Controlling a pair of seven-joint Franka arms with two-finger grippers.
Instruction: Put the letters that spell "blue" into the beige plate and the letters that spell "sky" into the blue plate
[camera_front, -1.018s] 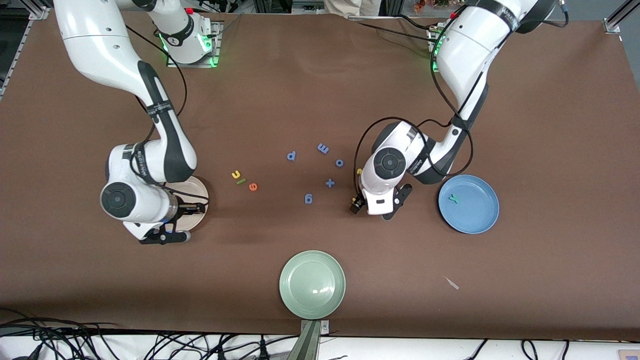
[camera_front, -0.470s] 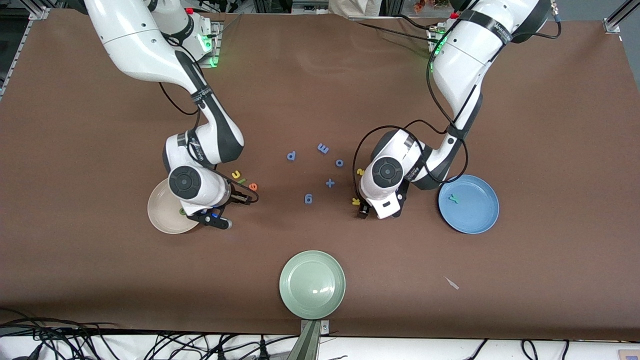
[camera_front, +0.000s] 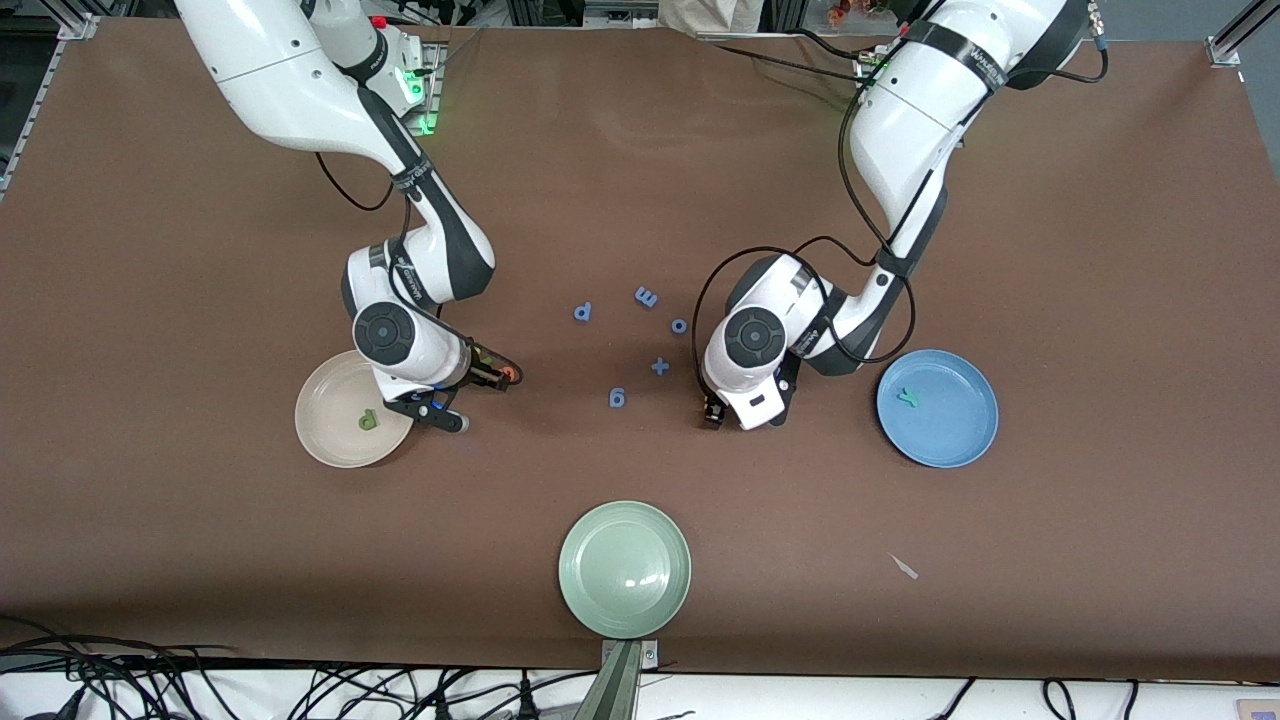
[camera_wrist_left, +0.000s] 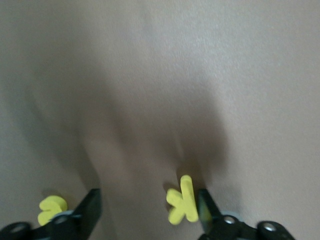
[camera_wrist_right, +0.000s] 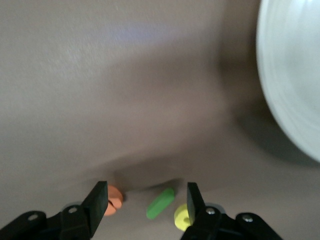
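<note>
Left hand (camera_wrist_left: 147, 212) apart around yellow k (camera_wrist_left: 182, 201), yellow s (camera_wrist_left: 51, 208) beside, right hand (camera_wrist_right: 147, 202) apart around green l (camera_wrist_right: 160, 203).

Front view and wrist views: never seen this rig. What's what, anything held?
Two robot arms work at a brown table. The front view looks down from a high camera facing them. Each wrist view comes from a camera on that arm's wrist, looking past its two fingers.

On the table are small foam letters and three plates. The beige plate holds a dark green b, and the blue plate holds a teal y. The pale green plate sits nearest the front camera. Loose blue letters lie mid-table.

The right arm's fingers stand open around the green l, with the orange e and yellow u beside them. The left arm's fingers stand open around the yellow k, with the yellow s just outside. Nothing is held.
</note>
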